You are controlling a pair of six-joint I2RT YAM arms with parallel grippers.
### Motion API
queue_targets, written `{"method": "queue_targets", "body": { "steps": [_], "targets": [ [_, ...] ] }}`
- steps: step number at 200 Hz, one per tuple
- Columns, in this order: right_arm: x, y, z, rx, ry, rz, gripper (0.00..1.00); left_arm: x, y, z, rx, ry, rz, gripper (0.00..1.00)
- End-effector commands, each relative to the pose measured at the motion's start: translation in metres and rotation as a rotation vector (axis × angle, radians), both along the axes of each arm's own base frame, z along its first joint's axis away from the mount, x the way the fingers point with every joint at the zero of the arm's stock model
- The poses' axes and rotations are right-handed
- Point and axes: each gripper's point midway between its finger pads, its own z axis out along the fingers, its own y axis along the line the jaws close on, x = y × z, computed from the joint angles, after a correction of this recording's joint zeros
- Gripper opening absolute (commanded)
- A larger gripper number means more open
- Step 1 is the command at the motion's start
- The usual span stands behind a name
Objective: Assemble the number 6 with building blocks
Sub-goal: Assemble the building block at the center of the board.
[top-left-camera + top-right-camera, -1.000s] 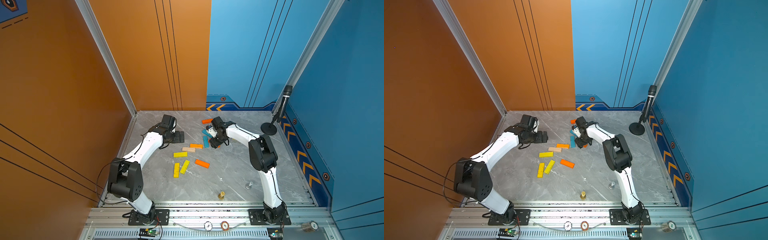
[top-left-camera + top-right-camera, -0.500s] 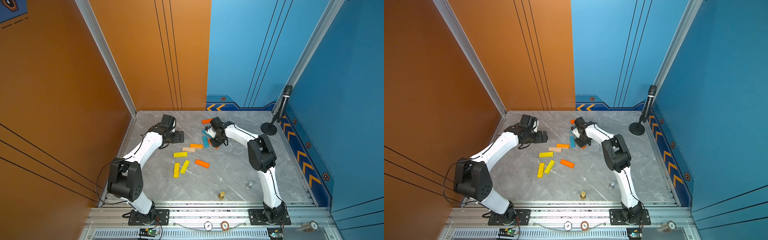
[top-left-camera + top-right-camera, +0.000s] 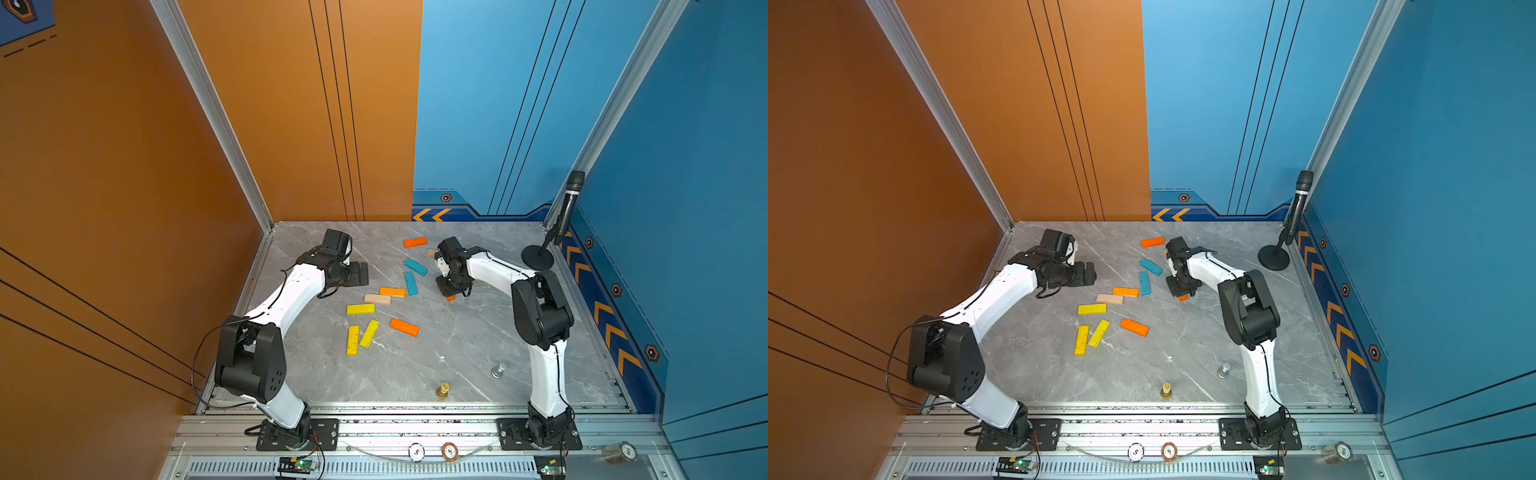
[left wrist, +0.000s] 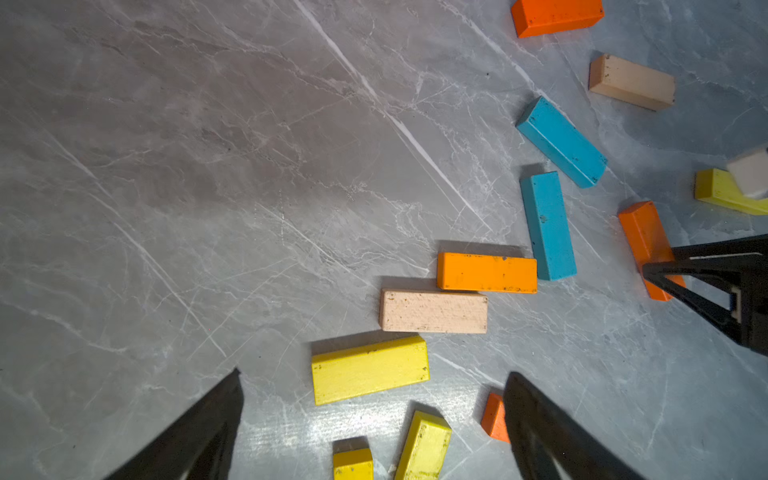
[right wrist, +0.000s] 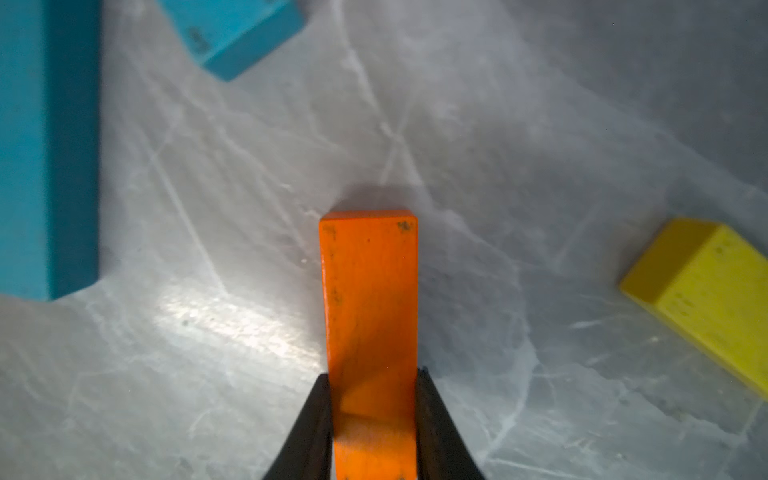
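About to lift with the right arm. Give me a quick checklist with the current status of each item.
1. Right tool shut on orange block: ok, a finger on each long side.
2. Block off the table: not yet.
3. Neighbours clear: ok, teal block and yellow block lie apart from it.
4. Left tool open, empty, away from the right arm: ok.
5. Six laid out: not ok, loose blocks form no digit yet.
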Motion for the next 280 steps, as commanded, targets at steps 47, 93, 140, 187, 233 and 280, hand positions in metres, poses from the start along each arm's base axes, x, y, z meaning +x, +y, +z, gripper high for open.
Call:
{"method": "queue_targets", "body": {
  "steps": [47,93,140,187,233,280],
  "targets": [
    [0.012,-0.047,-0.008,-0.127,-0.034,-0.318,0.29,0.000,-0.009,0.013,-0.009,-0.020,-0.019,0.98],
    [0.021,-0.057,0.000,-0.142,-0.059,-0.365,0.33,-0.002,-0.012,0.015,-0.005,-0.025,-0.029,0.98],
    [0.033,-0.046,0.051,-0.038,-0.166,-0.359,0.59,-0.003,-0.016,0.016,-0.005,-0.030,-0.041,0.98],
    [0.028,-0.061,0.079,0.041,-0.226,-0.427,0.66,-0.004,-0.020,0.015,-0.015,-0.023,-0.049,0.98],
    [0.012,-0.106,0.058,0.022,-0.190,-0.539,0.66,-0.007,-0.030,0.011,-0.022,-0.011,-0.071,0.98],
    [0.012,-0.122,0.036,0.027,-0.137,-0.572,0.66,-0.008,-0.039,0.003,-0.018,0.011,-0.094,0.98]
  ]
}}
